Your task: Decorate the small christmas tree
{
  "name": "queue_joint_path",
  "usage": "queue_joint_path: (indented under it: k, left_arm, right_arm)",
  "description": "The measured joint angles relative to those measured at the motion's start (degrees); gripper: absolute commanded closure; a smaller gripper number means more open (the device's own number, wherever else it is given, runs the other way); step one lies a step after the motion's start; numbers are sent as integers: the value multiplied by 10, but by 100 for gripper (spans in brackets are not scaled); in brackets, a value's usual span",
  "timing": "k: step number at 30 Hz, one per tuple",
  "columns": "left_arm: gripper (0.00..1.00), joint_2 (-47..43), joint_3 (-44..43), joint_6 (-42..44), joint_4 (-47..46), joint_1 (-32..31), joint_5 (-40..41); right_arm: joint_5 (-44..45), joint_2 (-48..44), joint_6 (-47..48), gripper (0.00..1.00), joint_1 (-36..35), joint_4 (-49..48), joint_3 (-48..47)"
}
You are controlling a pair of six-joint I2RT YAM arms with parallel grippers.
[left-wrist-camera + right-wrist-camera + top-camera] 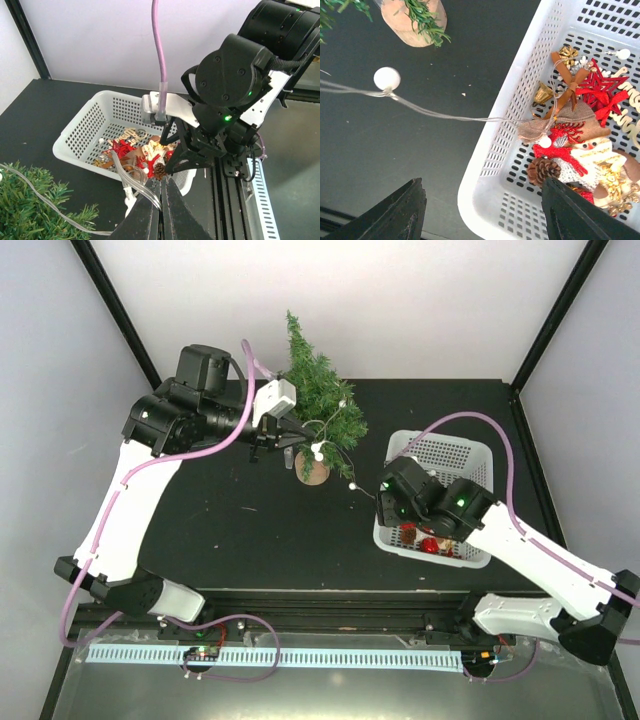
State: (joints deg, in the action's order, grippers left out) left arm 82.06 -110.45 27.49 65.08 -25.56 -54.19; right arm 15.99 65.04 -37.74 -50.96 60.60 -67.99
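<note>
White walls (420,300) close in a black table (200,520) where two robot arms work over a small christmas tree (318,390). It stands in a round brown pot (313,471) toward the back middle of the table, just left of a white mesh basket (455,452).

The left gripper (272,448) sits beside the tree's lower branches, just left of the pot. In its wrist view the fingers are pressed together on a clear light string (131,176), which comes out from between them. Green branches fill that view's lower left corner, with the strand crossing them.

The string carries round white bulbs. In the overhead view it loops across the tree's lower branches, and one bulb (386,78) hangs over the dark table near the pot. From there the strand runs over the basket's near wall and in among the ornaments.

The right gripper (482,195) hangs above the basket's left wall with its fingers spread wide and nothing between them, one over the table and one over the basket.

The basket holds a jumble of decorations: a pine cone (542,170), a snowman figure (590,152), a red star (597,87), a gold bell (543,93) and crossed brown sticks (564,82).
</note>
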Motion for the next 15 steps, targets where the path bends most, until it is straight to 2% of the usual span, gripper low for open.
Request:
queue_joint_path:
  k: [15]
  left_arm:
    - [98,1,-23,0,0,4,0]
  right_arm:
    - [-1,98,89,36,0,-33,-1]
